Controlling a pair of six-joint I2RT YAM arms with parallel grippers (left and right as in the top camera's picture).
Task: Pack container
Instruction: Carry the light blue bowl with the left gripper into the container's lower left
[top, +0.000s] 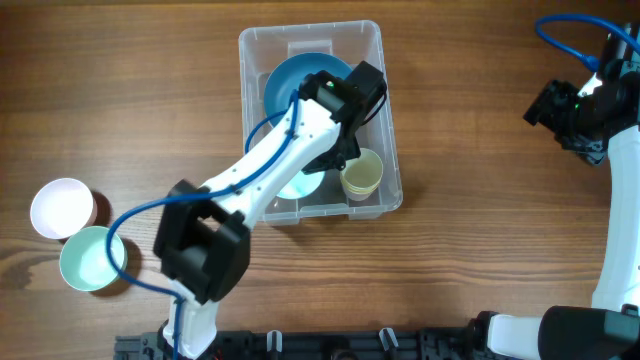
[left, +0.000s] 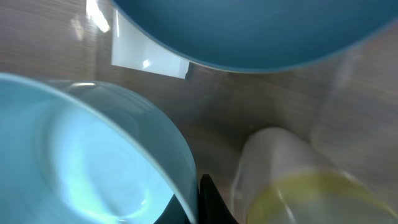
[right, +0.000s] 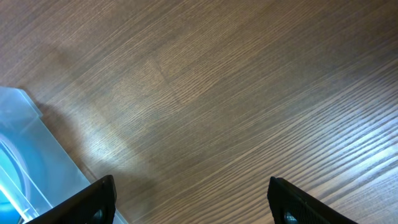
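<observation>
Nearest the robot, at the left of the wooden surface (top: 480, 220), a mint-green cup (top: 88, 260) sits just beside a white cup (top: 60, 207). Farther back, mid-surface, stands the clear container (top: 300, 42). It holds a pale blue bowl (top: 300, 185) and a yellowish cup (top: 362, 172) side by side at its near end, and a darker blue bowl (top: 285, 85) beyond. The left tool (top: 338, 160) reaches down between bowl and cup; whether it grips anything cannot be told. Far right, the right tool (right: 193, 186) hangs wide open, empty.
</observation>
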